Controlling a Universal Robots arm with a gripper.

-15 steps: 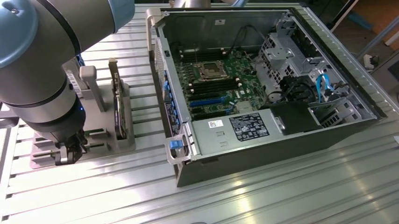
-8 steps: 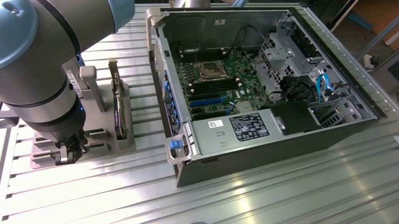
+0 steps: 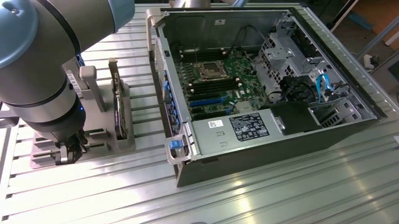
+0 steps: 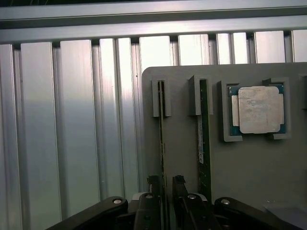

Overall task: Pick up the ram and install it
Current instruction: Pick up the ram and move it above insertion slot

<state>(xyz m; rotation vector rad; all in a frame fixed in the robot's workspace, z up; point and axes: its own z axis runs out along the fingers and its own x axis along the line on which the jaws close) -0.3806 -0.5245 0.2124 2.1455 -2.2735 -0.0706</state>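
One ram (image 4: 161, 143), edge-up in its holder (image 4: 249, 167) slot for access; fingers (image 4: 179, 188) straddle it, released, not yet clamped.

The ram (image 4: 162, 139) is a long, thin green circuit-board stick, seen edge-on. It stands on its long edge in the slot nearest the edge of a grey holder (image 4: 259, 172), with one end tucked into a raised grey guide. It runs parallel to a twin stick (image 4: 204, 143) and apart from it. Its other end passes between the spread fingers of the gripper (image 4: 166, 184).
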